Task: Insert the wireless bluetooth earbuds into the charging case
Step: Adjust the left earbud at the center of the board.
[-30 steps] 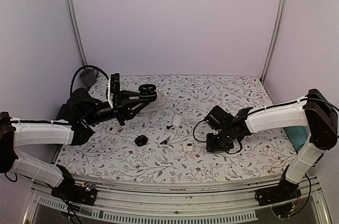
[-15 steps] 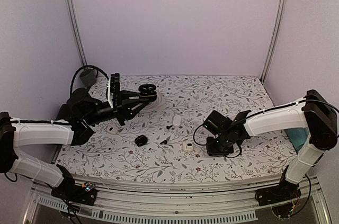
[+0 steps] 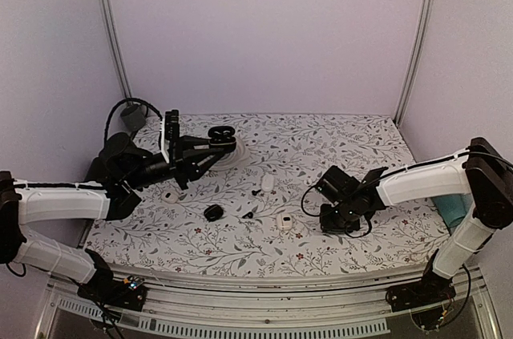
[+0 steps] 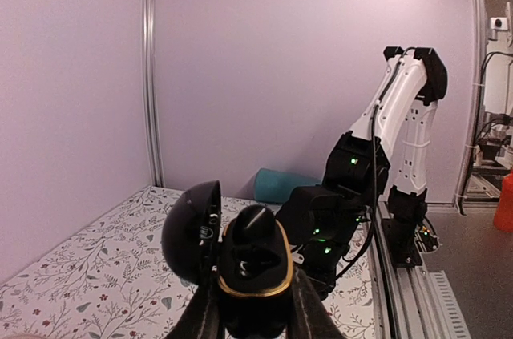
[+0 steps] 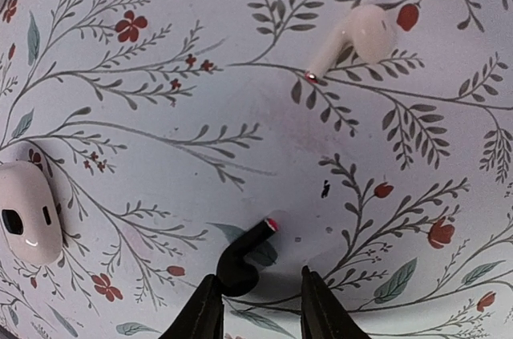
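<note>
We have drawn the right gripper (image 5: 258,295) rightward; its fingers (image 5: 203,312) stand apart astride a black earbud (image 5: 240,265), seemingly loose, stem angled ahead-right. Our left gripper (image 4: 256,316) clamps the open charging case (image 4: 255,263).

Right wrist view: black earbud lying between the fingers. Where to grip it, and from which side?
Take the black earbud by its rounded body, not the thin stem, coming straight down from above. It lies flat on the table with the stem angled away. The open right gripper straddles the body, which sits nearer one finger, so centre before closing.
</note>
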You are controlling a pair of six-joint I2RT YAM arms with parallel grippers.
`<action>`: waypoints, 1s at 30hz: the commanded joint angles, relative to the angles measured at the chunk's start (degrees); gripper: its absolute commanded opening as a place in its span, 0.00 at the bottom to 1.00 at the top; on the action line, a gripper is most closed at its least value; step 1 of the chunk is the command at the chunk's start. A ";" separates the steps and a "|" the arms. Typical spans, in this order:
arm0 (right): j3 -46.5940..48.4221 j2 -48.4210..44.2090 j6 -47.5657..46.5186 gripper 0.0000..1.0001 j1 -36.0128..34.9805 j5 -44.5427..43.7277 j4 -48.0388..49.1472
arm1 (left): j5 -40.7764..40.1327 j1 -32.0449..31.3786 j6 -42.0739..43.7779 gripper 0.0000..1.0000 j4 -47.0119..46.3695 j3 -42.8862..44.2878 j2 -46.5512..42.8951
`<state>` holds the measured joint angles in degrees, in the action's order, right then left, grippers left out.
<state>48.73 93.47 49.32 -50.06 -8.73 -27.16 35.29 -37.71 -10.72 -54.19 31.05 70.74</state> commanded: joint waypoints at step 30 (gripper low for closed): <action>-0.33 0.92 5.03 0.26 -1.70 -5.55 1.66 | -0.92 0.18 -0.13 0.00 -0.73 0.68 -0.78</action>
<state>49.12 93.49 52.10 -50.76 -11.97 -27.59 35.07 -37.71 -10.74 -53.69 31.03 70.30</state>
